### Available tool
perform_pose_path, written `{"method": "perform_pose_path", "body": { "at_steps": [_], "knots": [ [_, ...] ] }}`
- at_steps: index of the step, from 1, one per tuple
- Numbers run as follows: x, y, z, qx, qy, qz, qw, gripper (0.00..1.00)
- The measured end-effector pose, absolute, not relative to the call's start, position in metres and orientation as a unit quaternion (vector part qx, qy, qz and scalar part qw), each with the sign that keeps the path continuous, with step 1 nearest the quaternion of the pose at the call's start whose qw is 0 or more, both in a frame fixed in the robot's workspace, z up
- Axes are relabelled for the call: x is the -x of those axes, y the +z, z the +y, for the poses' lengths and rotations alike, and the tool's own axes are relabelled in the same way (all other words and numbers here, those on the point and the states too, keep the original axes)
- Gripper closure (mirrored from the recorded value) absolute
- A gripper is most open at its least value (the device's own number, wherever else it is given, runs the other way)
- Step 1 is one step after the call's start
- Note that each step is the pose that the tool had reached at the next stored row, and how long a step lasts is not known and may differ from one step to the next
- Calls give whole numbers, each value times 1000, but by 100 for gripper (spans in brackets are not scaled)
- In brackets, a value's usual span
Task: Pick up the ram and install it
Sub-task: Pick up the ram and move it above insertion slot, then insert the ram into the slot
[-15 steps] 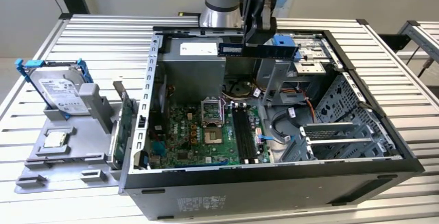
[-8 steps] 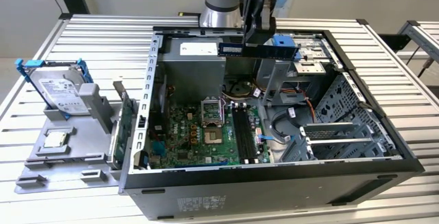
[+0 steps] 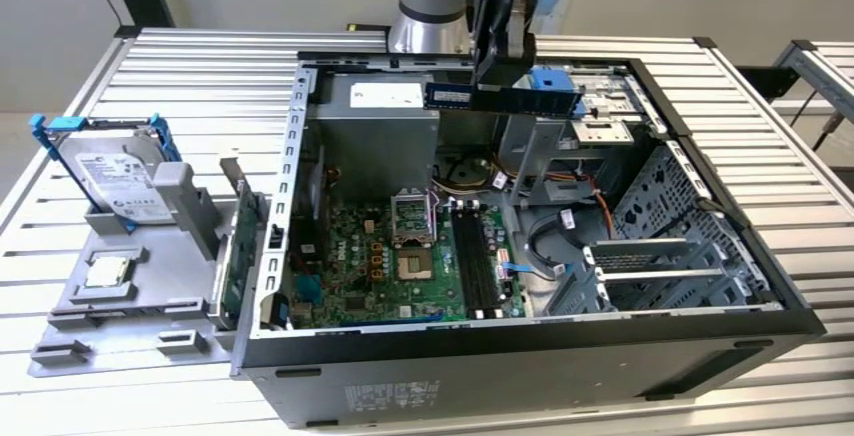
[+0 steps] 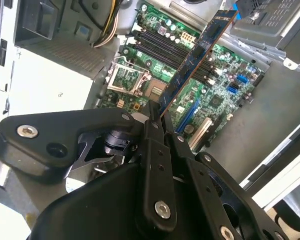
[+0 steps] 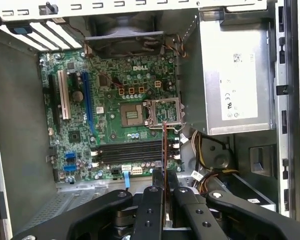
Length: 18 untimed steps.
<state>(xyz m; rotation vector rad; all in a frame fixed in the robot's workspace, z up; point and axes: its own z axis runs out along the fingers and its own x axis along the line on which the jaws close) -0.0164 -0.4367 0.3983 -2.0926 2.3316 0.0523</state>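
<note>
- The gripper has its fingers closed on the ram, pinching the stick by its flat faces.
- In the exterior view the ram hangs level above the open computer case, near its far side and well apart from the motherboard.
- In the first wrist view the stick shows edge-on, seemingly over the black memory slots; alignment cannot be confirmed.
- Handling judgement: a light, thin, stiff board, fragile at its chips and contact edge. Best held by the flat faces or short ends, clear of the contacts.
</note>
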Motion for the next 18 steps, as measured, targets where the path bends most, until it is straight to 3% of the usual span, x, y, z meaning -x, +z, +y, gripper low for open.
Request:
{"method": "perform_pose_path", "body": {
  "at_steps": [18],
  "knots": [
    [16,398,-437,631,16,775,5,100]
  ]
}}
